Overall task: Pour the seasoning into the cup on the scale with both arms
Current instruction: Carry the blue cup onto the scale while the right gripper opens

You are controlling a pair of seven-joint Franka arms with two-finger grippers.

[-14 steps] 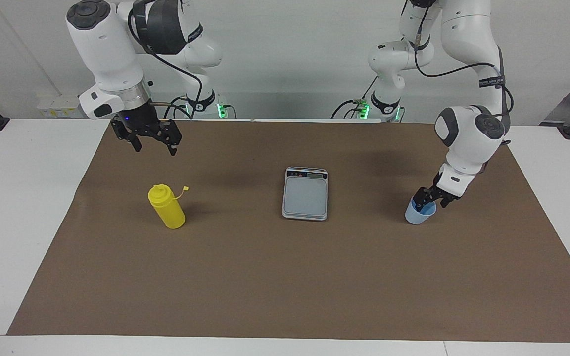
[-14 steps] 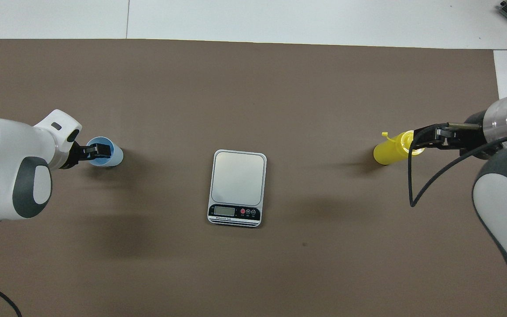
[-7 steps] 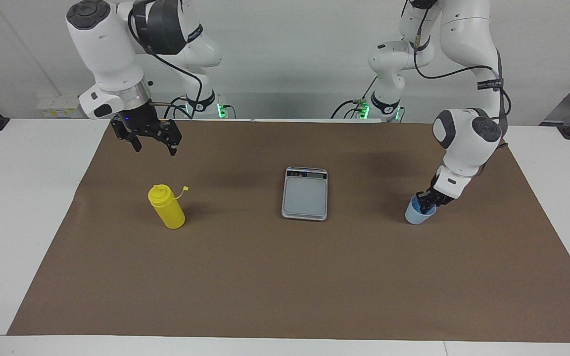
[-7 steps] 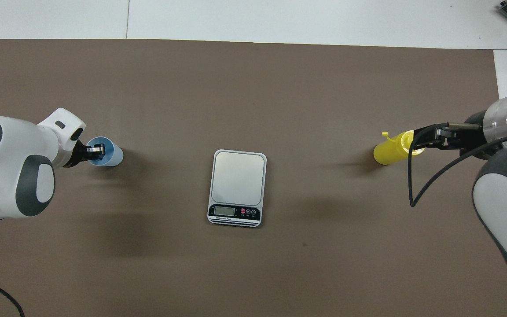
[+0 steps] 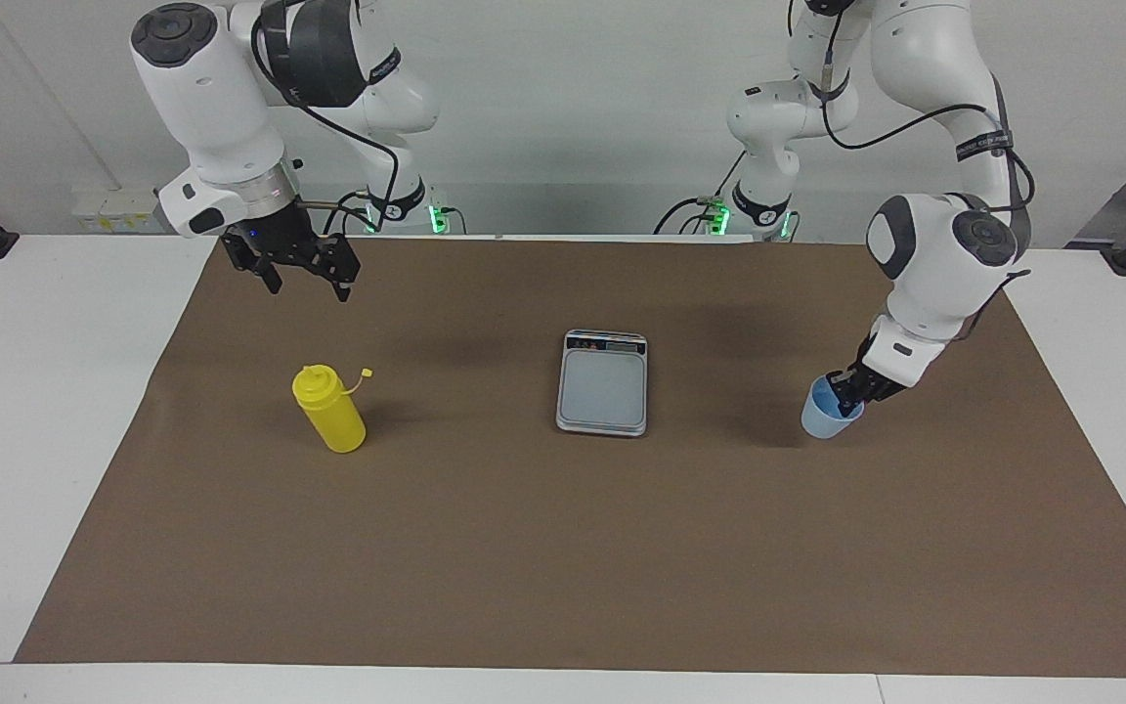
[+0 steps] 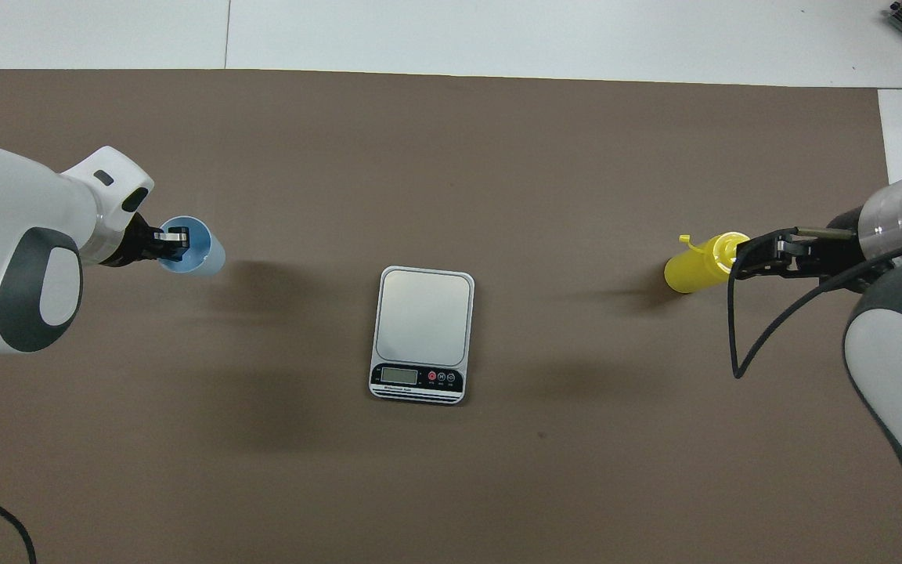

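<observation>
The yellow seasoning bottle (image 5: pixel 330 411) stands upright on the brown mat toward the right arm's end, also in the overhead view (image 6: pixel 692 271). My right gripper (image 5: pixel 307 289) hangs open in the air over the mat by the bottle, apart from it; the overhead view (image 6: pixel 739 262) shows it over the bottle's edge. My left gripper (image 5: pixel 851 390) is shut on the rim of the light blue cup (image 5: pixel 823 418) and holds it just above the mat, tilted a little (image 6: pixel 194 254). The scale (image 5: pixel 602 386) lies bare mid-table (image 6: pixel 424 312).
The brown mat (image 5: pixel 563 567) covers most of the white table (image 5: pixel 45 391). A black cable (image 6: pixel 741 345) loops from the right arm over the mat near the bottle.
My left gripper has closed on the cup's rim and lifted it slightly off the mat. My right gripper has stayed in place above the bottle. Bottle and scale have not moved.
</observation>
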